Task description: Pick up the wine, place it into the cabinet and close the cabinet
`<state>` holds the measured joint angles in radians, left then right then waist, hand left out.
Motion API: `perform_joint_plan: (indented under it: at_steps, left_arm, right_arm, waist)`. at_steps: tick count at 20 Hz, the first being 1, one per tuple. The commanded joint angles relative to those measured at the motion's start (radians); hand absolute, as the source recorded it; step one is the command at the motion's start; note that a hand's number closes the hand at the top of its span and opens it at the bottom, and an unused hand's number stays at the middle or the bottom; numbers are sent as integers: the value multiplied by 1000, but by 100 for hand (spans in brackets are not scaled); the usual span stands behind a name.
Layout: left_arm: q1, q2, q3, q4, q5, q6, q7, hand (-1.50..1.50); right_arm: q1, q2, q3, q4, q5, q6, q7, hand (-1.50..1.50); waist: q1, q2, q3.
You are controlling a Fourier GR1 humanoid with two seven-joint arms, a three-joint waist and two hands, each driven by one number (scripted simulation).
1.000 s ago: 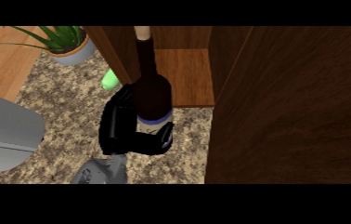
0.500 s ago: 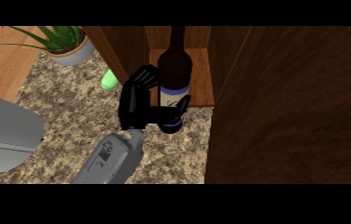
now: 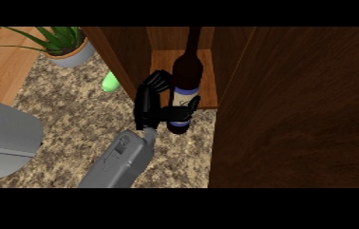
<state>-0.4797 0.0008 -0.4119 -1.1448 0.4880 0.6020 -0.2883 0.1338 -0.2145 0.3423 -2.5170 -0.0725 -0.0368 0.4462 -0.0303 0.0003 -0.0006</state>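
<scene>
The wine bottle point(image 3: 188, 73) is dark, with a white and blue label. It is held at the mouth of the wooden cabinet point(image 3: 163, 62), neck rising past the top of the view, base below the shelf's front edge. My left hand point(image 3: 151, 102) is shut on its lower part: fingers curl up along its left side and the thumb crosses the label in front. The cabinet's door point(image 3: 288, 109) stands open, filling the right side of the view. My right hand is not in sight.
A potted plant point(image 3: 67, 50) stands at the back left on the speckled counter point(image 3: 77, 123). A light green object point(image 3: 111, 82) lies beside the cabinet's left wall point(image 3: 126, 57). A large grey rounded shape point(image 3: 17, 138) sits at the left edge.
My left hand has carried the bottle up and to the right, from in front of the cabinet's left wall to its opening. The forearm has stretched out after it.
</scene>
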Motion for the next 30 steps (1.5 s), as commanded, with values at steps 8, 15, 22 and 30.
perform_joint_plan:
  at_steps: [8, 15, 22, 30]
  left_arm:
    - [-62, -1, -3, 245, 218, -62, -217, 150]
    - [-151, -1, -17, 375, 327, -88, -264, 150]
    - [-269, -1, 49, 520, 368, -131, -263, 150]
    - [-460, -1, 80, 616, 415, -62, -221, 150]
  right_arm:
    - [155, -38, -52, -222, -130, 64, 12, -150]
    - [127, -26, -90, -159, -150, 83, -25, -150]
    - [113, 5, -40, -198, -119, 55, 34, -150]
    - [85, 12, -91, -152, -155, 93, -5, -150]
  waist:
    - [-20, 3, 0]
    - [-9, 4, 0]
    - [-15, 7, -1]
    - [-20, 8, 0]
